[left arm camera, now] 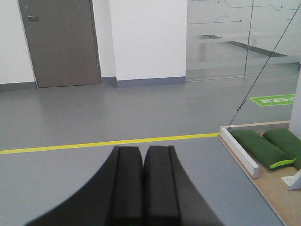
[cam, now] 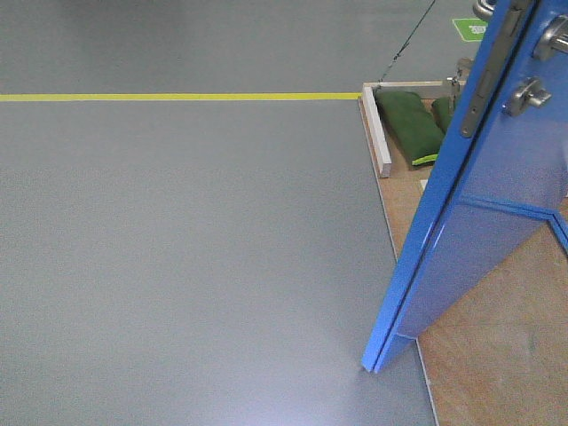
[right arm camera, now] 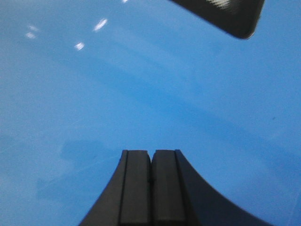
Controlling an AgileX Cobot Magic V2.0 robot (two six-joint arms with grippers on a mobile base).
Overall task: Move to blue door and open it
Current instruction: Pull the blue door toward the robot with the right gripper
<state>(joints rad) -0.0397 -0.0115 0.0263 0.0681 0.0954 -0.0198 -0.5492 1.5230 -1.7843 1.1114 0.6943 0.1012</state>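
Right hand (right arm camera: 151, 188), closed and empty, is facing the blue door (right arm camera: 117, 84), which is standing ajar, seemingly needing swinging wider

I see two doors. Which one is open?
The blue door, close by: it stands at an angle, its bottom corner out past the wooden platform over the grey floor. The grey door in the far wall sits shut in its frame.
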